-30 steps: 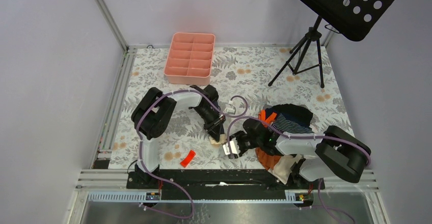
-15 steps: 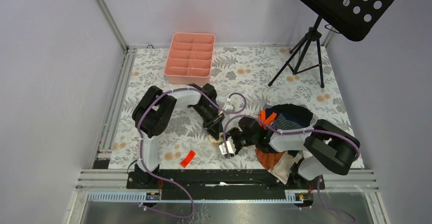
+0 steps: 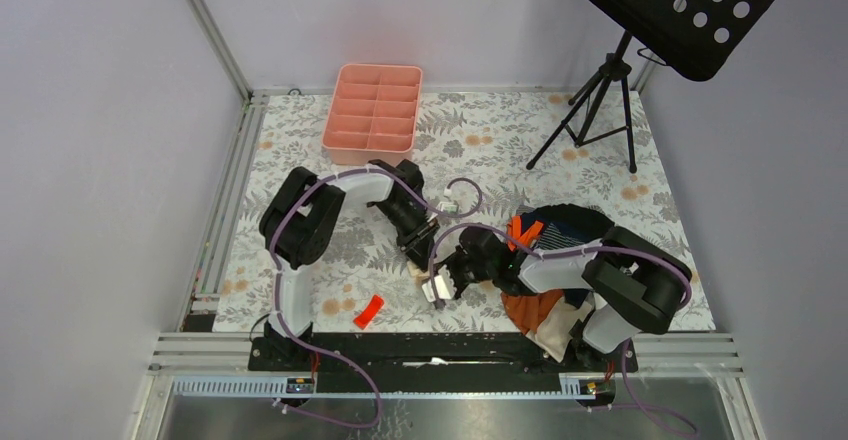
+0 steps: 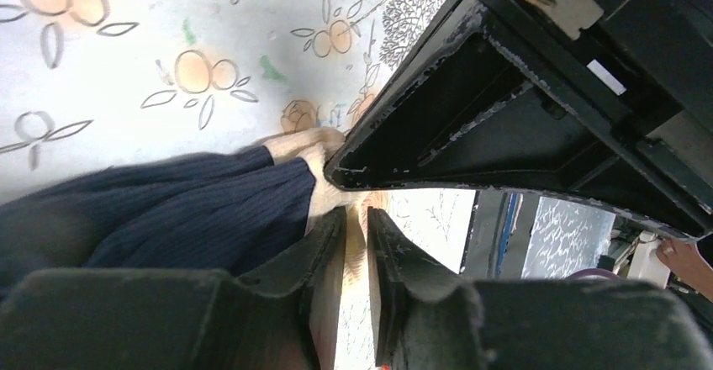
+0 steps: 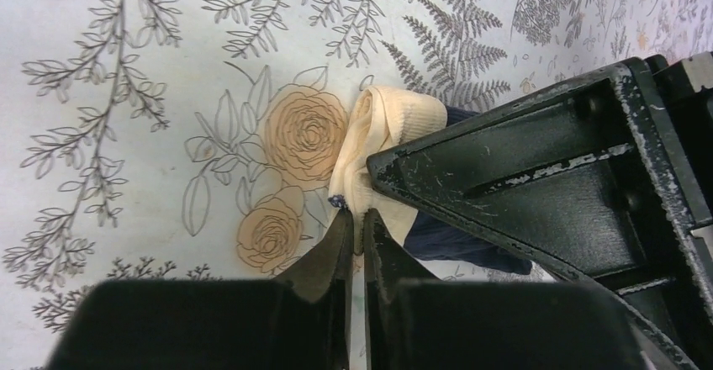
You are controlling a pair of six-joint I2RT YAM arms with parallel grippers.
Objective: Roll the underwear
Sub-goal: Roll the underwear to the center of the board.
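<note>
The underwear (image 4: 193, 210), ribbed navy with a tan waistband (image 5: 388, 130), lies bunched on the floral table between my two grippers (image 3: 427, 272). My left gripper (image 4: 356, 219) comes down on it from behind; its jaws stand a narrow gap apart with the tan band between the tips. From the front right, my right gripper (image 5: 354, 220) is shut on the waistband's edge. The two grippers nearly touch: the right one's finger (image 4: 504, 109) fills the left wrist view, and the left one's finger (image 5: 521, 185) fills the right wrist view. A striped navy pair (image 3: 575, 235) lies in the pile at the right.
A heap of clothes with an orange garment (image 3: 530, 310) sits under the right arm. A pink divided tray (image 3: 373, 110) stands at the back left, a tripod stand (image 3: 598, 100) at the back right. A small red object (image 3: 368, 310) lies near the front edge.
My right gripper has slid left up against the left gripper and has shut on the tan waistband. The left arm has barely moved.
</note>
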